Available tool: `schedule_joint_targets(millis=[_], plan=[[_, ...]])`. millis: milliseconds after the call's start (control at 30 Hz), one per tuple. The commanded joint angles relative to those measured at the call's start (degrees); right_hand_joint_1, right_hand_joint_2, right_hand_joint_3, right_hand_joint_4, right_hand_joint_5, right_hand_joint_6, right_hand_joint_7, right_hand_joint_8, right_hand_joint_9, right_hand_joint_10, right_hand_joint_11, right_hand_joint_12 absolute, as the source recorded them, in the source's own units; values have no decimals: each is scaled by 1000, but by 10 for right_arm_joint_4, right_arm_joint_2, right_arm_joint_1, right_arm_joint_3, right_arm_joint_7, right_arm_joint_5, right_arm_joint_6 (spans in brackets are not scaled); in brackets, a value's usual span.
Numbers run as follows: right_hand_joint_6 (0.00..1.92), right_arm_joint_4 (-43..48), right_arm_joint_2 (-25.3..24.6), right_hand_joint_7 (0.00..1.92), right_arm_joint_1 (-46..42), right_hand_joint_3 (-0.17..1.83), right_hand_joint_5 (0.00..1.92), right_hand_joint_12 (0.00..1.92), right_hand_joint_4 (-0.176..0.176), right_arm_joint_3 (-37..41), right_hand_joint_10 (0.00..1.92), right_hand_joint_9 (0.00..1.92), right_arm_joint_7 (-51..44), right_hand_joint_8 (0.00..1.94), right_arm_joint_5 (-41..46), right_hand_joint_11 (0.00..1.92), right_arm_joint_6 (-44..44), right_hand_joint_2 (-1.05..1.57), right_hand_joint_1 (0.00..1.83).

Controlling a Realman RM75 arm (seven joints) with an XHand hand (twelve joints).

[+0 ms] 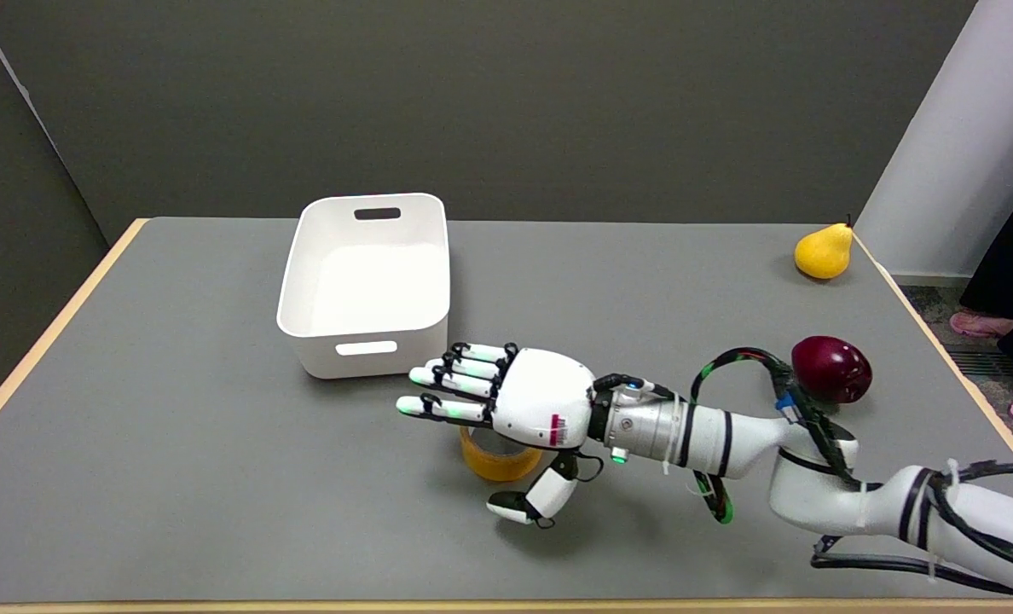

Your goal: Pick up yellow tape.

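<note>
Head view: white bin [368,341] holds nothing; right hand [523,401] fingers [451,388] splayed above yellow tape [498,460].

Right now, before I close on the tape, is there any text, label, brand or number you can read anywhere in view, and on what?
Nothing here reads as text.
Right hand: a small red-and-dark marking on its white back near the wrist, too small and blurred to read.
Yellow tape: no print visible.
White bin, yellow pear, dark red apple: no lettering or stickers visible.
</note>
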Motion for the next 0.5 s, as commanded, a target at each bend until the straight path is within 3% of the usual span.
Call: schedule_joint_targets(millis=[33,300,500], plan=[[-1,-90,-51,6,73,956,-1,953,104,-27,433,33,40,101,4,68,1,479,407],[4,-109,-47,8,77,960,-1,1034,99,-31,441,40,42,192,15,49,7,481,406],[263,-103,-37,96,70,974,5,1110,110,-27,482,123,42,246,16,79,3,506,433]])
